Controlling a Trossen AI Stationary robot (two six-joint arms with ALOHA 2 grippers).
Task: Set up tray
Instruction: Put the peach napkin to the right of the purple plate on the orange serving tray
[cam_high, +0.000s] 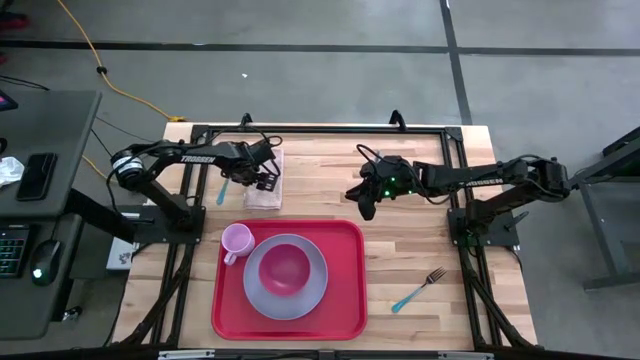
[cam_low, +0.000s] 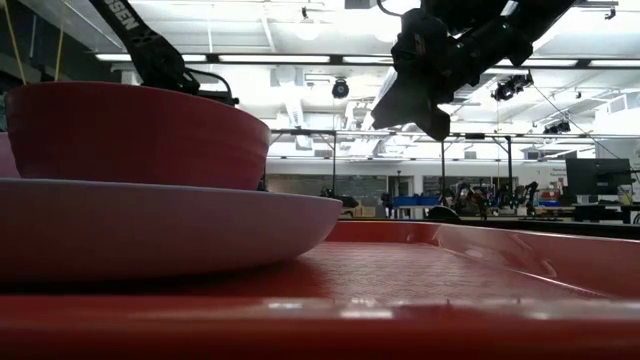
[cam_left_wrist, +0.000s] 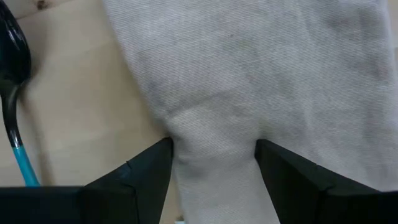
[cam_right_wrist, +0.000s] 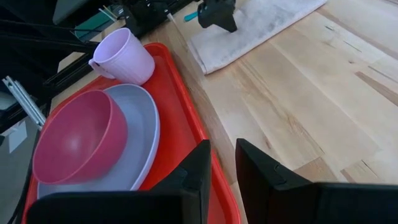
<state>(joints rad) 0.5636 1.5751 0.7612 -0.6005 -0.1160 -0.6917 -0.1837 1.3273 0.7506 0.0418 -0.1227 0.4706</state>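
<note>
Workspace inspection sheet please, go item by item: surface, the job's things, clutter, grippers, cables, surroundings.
Surface: wooden table, bare at its middle right.
Job's things: red tray at the front, holding a grey plate with a pink bowl on it, and a pale pink mug at the tray's back left corner.
Clutter: grey cloth behind the tray; teal-handled spoon left of it; teal-handled fork right of the tray.
Grippers: left gripper open, fingers straddling a cloth fold; right gripper nearly shut, empty, above the tray's back right corner.
Cables: yellow cable on the floor.
Surroundings: desk with keyboard and mouse at left.
</note>
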